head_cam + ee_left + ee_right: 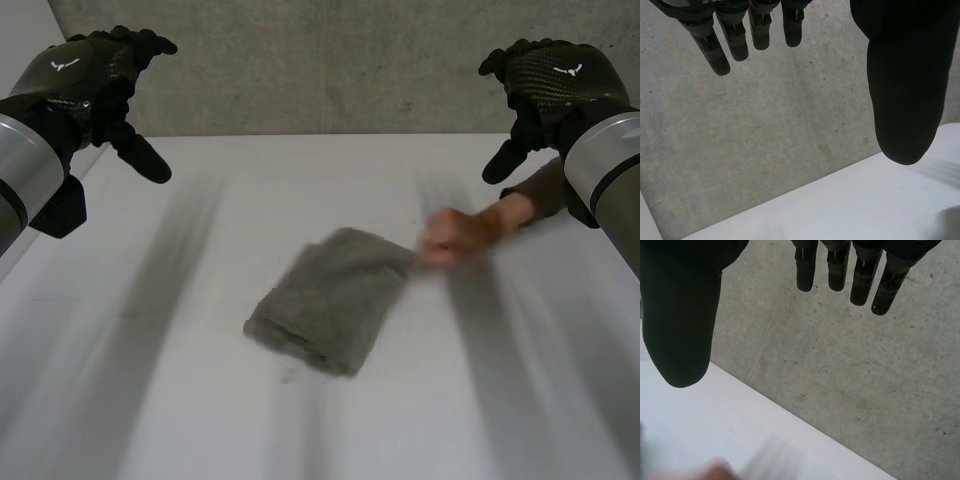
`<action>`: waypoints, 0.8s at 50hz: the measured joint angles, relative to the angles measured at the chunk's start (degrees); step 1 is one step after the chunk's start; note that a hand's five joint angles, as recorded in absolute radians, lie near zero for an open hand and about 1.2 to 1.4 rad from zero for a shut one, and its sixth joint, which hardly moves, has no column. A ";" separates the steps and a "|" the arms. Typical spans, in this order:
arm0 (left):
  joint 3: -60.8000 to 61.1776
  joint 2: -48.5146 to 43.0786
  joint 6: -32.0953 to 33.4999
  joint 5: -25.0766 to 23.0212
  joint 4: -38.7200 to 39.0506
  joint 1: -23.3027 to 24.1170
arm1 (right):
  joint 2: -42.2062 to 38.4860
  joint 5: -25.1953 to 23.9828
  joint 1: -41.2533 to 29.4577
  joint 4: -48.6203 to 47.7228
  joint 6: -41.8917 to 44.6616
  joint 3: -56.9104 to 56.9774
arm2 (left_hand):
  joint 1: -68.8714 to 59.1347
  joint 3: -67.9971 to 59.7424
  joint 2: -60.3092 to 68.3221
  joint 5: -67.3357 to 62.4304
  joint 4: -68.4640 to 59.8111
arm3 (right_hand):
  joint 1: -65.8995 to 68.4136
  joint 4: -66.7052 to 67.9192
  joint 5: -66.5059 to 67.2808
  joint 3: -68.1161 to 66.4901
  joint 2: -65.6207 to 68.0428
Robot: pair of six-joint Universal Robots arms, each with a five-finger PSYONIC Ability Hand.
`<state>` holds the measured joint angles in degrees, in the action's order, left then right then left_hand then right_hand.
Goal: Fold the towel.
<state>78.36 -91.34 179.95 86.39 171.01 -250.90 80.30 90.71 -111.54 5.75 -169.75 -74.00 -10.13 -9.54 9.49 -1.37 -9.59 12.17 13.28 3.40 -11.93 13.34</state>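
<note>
A grey towel [325,298], folded into a thick bundle, lies in the middle of the white table [150,400]. A person's hand [462,236] reaches in from the right and touches the towel's far right corner. My left hand [95,80] hangs raised above the table's far left, open, fingers [720,47] straight and thumb [905,100] spread, holding nothing. My right hand [550,80] hangs raised at the far right, open too, with fingers [860,280] and thumb [680,325] apart. Both hands are well clear of the towel.
A grey concrete floor lies beyond the table's far edge. The person's forearm [540,190] passes under my right arm [610,170].
</note>
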 measured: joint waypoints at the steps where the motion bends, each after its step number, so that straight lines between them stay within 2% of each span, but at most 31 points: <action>1: 0.05 0.01 -0.02 0.00 0.01 0.01 | 0.01 -0.07 0.01 -0.03 0.09 0.00 | 0.00 0.00 0.00 0.00 0.00 | 0.00 0.00 0.00 0.00 0.00; 40: 1.20 0.02 0.06 0.00 1.39 0.04 | 0.49 -0.36 -0.08 -0.12 0.82 0.06 | 0.00 0.00 -0.01 0.00 0.00 | 0.00 0.00 0.00 0.00 0.00</action>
<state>79.55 -91.32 180.01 86.40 172.40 -250.85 80.79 90.35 -111.61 5.64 -168.93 -73.94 -10.13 -9.54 9.48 -1.37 -9.59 12.17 13.28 3.40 -11.93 13.34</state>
